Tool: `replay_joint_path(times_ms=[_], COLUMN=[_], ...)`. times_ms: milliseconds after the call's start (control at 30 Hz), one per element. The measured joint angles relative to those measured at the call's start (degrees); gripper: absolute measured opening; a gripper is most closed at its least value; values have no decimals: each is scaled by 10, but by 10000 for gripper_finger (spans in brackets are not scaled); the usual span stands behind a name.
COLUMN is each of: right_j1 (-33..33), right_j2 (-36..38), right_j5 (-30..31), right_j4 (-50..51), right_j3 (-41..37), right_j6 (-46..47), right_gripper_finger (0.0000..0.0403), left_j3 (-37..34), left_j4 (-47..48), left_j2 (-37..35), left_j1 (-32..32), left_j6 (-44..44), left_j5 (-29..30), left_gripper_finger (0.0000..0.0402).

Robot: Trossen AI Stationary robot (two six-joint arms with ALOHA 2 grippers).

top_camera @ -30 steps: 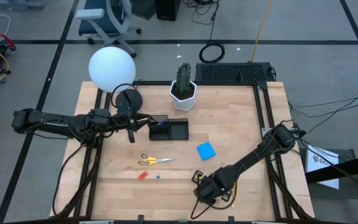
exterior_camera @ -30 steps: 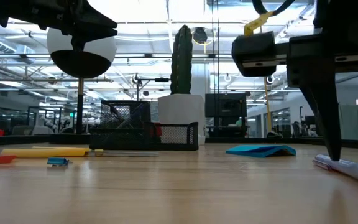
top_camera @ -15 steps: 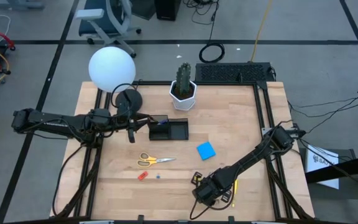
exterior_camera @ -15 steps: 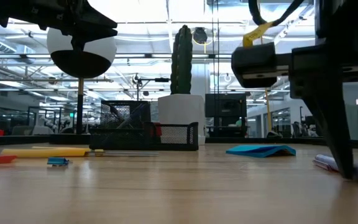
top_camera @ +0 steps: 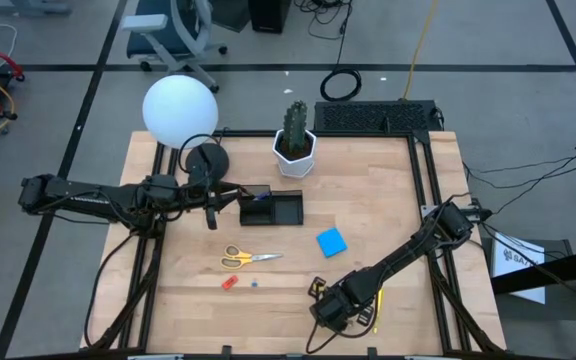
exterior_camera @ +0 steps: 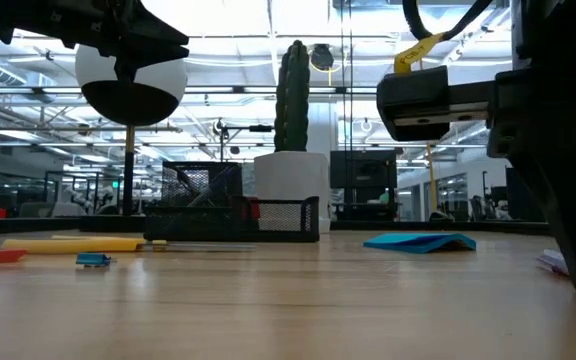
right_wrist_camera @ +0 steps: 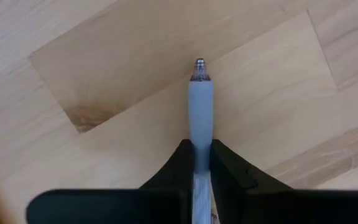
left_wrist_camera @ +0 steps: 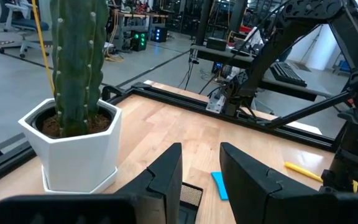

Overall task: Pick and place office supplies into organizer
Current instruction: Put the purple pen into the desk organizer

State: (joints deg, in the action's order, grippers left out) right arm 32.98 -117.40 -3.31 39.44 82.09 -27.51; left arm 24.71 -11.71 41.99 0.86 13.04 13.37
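Note:
The black organizer [top_camera: 273, 207] stands at mid-table, with my left gripper [top_camera: 213, 215] hovering level beside it, open and empty [left_wrist_camera: 201, 180]. Yellow-handled scissors [top_camera: 248, 258], a blue sticky-note pad [top_camera: 332, 241] and a red-orange piece [top_camera: 229, 283] lie flat on the wood. At the near edge my right gripper [top_camera: 333, 310] points steeply down and is shut on a pale purple pen [right_wrist_camera: 199, 106]. A yellow pen [top_camera: 376, 305] lies just beside that gripper. My right gripper pinches the pen's barrel [right_wrist_camera: 200, 146] between its two fingers [right_wrist_camera: 232, 171], a little back from the tip [right_wrist_camera: 199, 63]. The fingers come from above, pointing steeply down, and lie across the pen. The pen lies flat on the table [exterior_camera: 553, 262].
At the far side stand a white hexagonal cactus pot [top_camera: 294, 148], a lamp with a white globe [top_camera: 180, 110] and round black base [top_camera: 206, 160], and a black keyboard [top_camera: 373, 117]. A tiny blue piece [top_camera: 254, 283] lies near the red-orange one.
My right gripper has shut on the purple pen, which stays lying on the table. In the low view its dark finger has swept across the pen's end toward the picture's right.

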Motion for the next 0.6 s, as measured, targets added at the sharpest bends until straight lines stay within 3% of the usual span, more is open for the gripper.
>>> replay_joint_path(times_ms=[333,600], right_j1=[-13,-35], right_j2=[-1,-2], right_j5=[-4,73], right_j4=[7,30], right_j3=[14,75], right_j6=[30,14], right_gripper_finger=[22,22], left_j3=[0,0], left_j4=[1,8], left_j2=[0,0], left_j1=[0,0], left_j6=[11,12], left_j5=[-3,-4], left_gripper_finger=[115,115])
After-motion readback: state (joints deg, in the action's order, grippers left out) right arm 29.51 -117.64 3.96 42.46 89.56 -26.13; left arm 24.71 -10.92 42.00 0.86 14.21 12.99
